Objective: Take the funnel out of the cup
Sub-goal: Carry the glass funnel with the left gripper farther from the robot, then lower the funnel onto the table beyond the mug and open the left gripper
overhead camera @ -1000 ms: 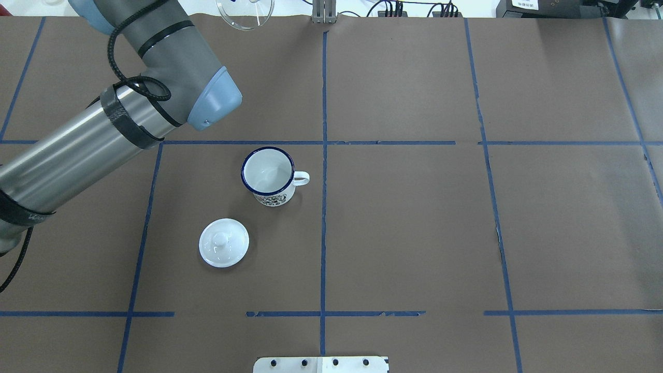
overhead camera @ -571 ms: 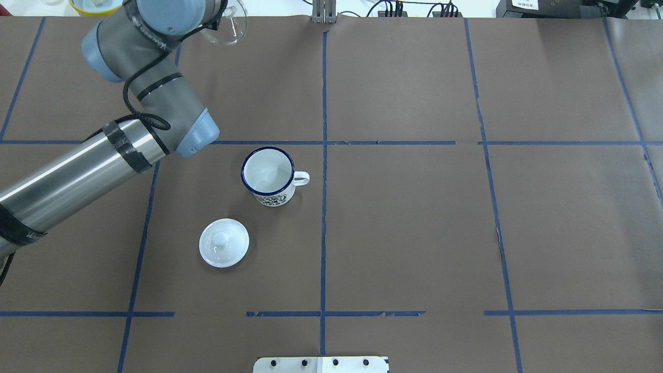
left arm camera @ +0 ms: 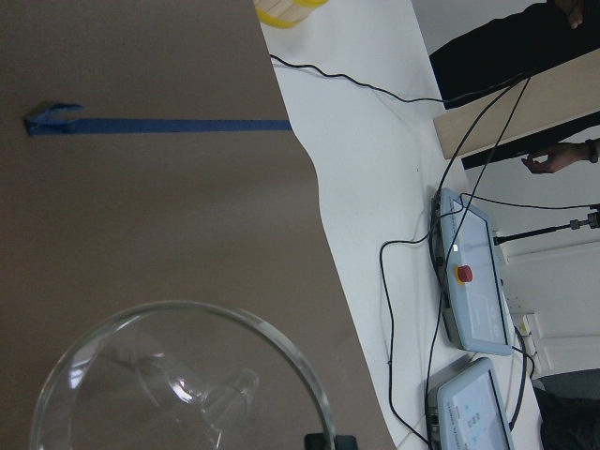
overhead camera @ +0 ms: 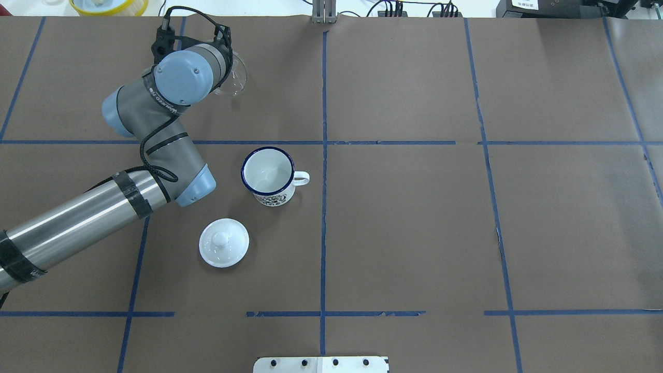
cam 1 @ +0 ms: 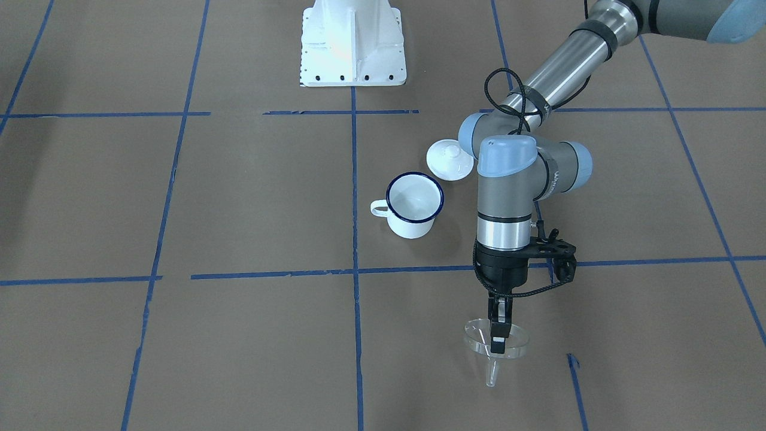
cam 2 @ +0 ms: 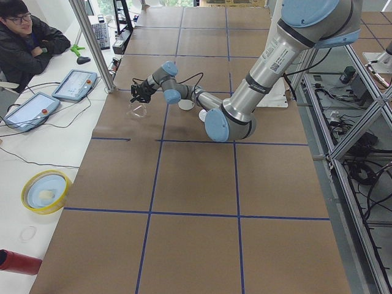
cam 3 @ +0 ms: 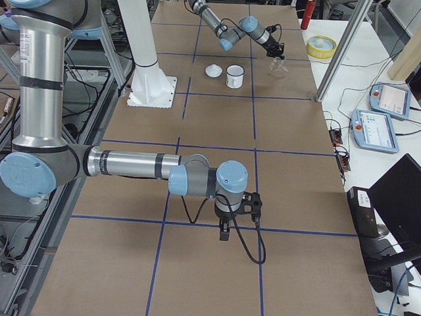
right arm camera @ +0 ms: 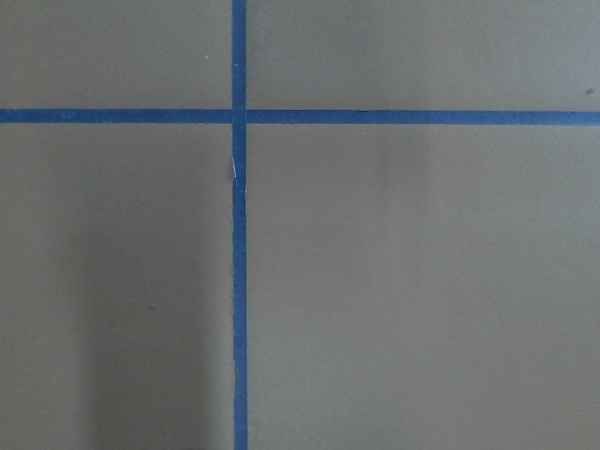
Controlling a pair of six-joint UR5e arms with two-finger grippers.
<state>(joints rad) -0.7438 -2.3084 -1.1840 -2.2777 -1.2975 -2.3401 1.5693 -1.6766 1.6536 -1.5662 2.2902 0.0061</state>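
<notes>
The clear funnel (cam 1: 516, 346) hangs spout-down in my left gripper (cam 1: 498, 342), which is shut on its rim, low over the table's far part. I cannot tell whether the spout touches the table. It also shows in the overhead view (overhead camera: 236, 77) and the left wrist view (left arm camera: 178, 375). The white cup (cam 1: 414, 206) with the dark blue rim stands upright and empty, apart from the funnel, near the table's middle (overhead camera: 268, 176). My right gripper (cam 3: 224, 236) points down over bare table at the other end; I cannot tell whether it is open or shut.
A white knobbed lid (overhead camera: 224, 242) lies on the table beside the cup, on the robot's side. A yellow bowl (overhead camera: 109, 5) sits beyond the far table edge. Operator (cam 2: 27, 37) and control tablets (cam 2: 73, 84) are past that edge. The white robot base (cam 1: 353, 42) stands at the near edge.
My left arm has swung its wrist down and back toward the table with the funnel in it. Cup and lid have not moved.
</notes>
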